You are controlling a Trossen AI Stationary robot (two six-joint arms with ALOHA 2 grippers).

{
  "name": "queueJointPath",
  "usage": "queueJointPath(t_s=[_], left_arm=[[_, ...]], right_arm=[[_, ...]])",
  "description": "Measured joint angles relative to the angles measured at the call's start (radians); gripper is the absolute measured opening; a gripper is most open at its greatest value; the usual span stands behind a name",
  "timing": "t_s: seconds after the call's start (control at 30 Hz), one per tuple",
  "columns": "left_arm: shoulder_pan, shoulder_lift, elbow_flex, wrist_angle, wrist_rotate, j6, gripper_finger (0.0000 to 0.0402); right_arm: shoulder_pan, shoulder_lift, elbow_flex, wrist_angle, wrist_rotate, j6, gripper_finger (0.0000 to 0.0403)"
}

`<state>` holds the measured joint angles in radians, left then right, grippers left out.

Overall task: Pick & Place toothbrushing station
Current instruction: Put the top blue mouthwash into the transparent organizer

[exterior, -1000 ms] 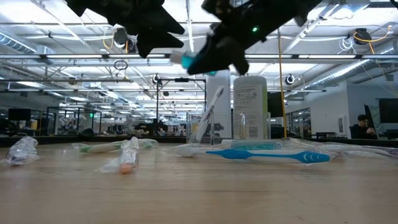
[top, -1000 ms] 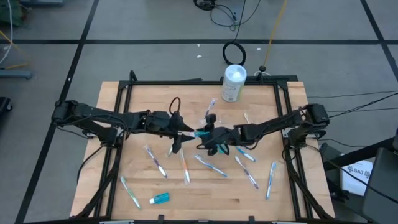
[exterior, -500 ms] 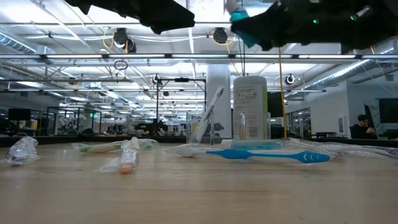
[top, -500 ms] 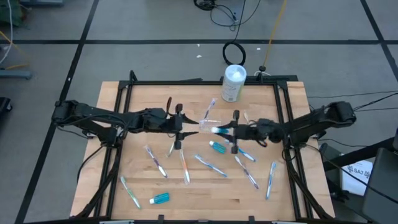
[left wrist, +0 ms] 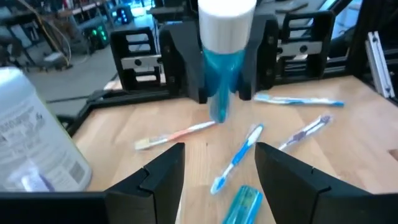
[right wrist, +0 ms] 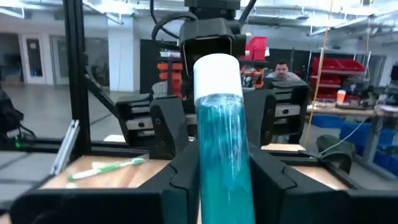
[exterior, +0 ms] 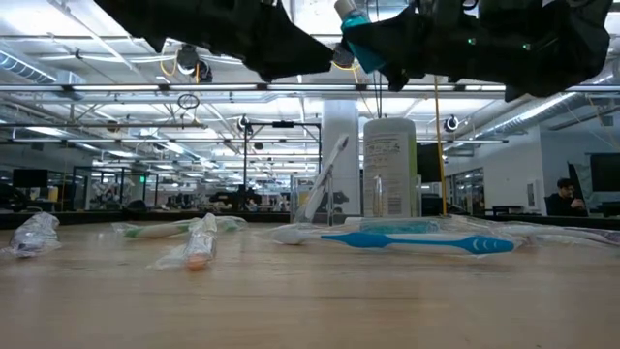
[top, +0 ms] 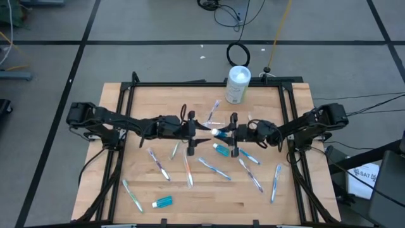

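- Blue translucent white-capped toothpaste tube (right wrist: 219, 137): clenched in your right gripper (top: 233, 134) above table centre.
- Your left gripper (top: 192, 130), at the tube's nine o'clock, fingers parted, holds nothing.

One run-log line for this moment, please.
right tool: shut on toothpaste tube, mid-air | left tool: open, facing tube cap

Blue toothpaste tube (right wrist: 222, 134) aloft, toothbrushes (top: 214, 169) scattered flat

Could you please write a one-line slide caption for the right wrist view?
Right gripper holds a blue toothpaste tube, white cap toward the open left gripper facing it.
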<state>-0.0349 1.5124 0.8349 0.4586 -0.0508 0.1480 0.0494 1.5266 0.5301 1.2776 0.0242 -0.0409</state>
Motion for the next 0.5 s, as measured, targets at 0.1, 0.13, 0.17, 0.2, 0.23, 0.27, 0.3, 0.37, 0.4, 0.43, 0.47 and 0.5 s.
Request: queueJointPath(t_s=[0.1, 0.13, 0.17, 0.2, 0.23, 0.27, 0.3, 0.37, 0.4, 0.43, 0.47, 0.5], left_arm=[[0.000, -0.001, 0.000, 0.015, 0.000, -0.004, 0.0202], [0.000, -0.005, 0.000, 0.014, 0.000, -0.004, 0.0202], [0.000, -0.008, 0.000, 0.013, 0.000, -0.005, 0.0203], [0.000, -0.010, 0.000, 0.019, 0.000, -0.011, 0.0203], [0.000, -0.011, 0.000, 0.027, 0.000, -0.013, 0.0203], [0.000, -0.011, 0.001, 0.031, 0.000, -0.017, 0.0203], [0.000, -0.010, 0.001, 0.035, 0.000, -0.019, 0.0203], [-0.003, -0.010, 0.000, 0.052, 0.008, -0.019, 0.0203], [-0.005, -0.010, 0.000, 0.064, 0.021, -0.019, 0.0203], [-0.007, -0.010, 0.000, 0.076, 0.031, -0.019, 0.0202], [-0.010, -0.010, 0.000, 0.086, 0.042, -0.019, 0.0203], [-0.014, -0.010, 0.000, 0.095, 0.050, -0.016, 0.0203]], right_arm=[[0.000, 0.001, 0.000, 0.003, 0.000, 0.035, 0.0084], [0.000, 0.000, 0.000, -0.003, 0.000, 0.033, 0.0084], [0.000, 0.000, 0.000, -0.011, 0.000, 0.027, 0.0084], [0.000, 0.001, 0.000, -0.024, 0.000, 0.020, 0.0084], [0.000, 0.001, 0.000, -0.037, 0.000, 0.011, 0.0084], [0.000, 0.002, -0.001, -0.041, 0.000, 0.005, 0.0084], [0.000, 0.002, -0.001, -0.042, 0.000, 0.002, 0.0084], [-0.002, 0.001, -0.001, -0.040, 0.000, 0.003, 0.0084], [-0.002, 0.001, -0.001, -0.041, 0.000, 0.003, 0.0084], [-0.002, 0.001, -0.001, -0.044, 0.000, 0.003, 0.0084], [-0.002, 0.001, -0.001, -0.048, 0.000, 0.003, 0.0084], [-0.002, 0.001, -0.001, -0.049, 0.000, 0.003, 0.0084]])
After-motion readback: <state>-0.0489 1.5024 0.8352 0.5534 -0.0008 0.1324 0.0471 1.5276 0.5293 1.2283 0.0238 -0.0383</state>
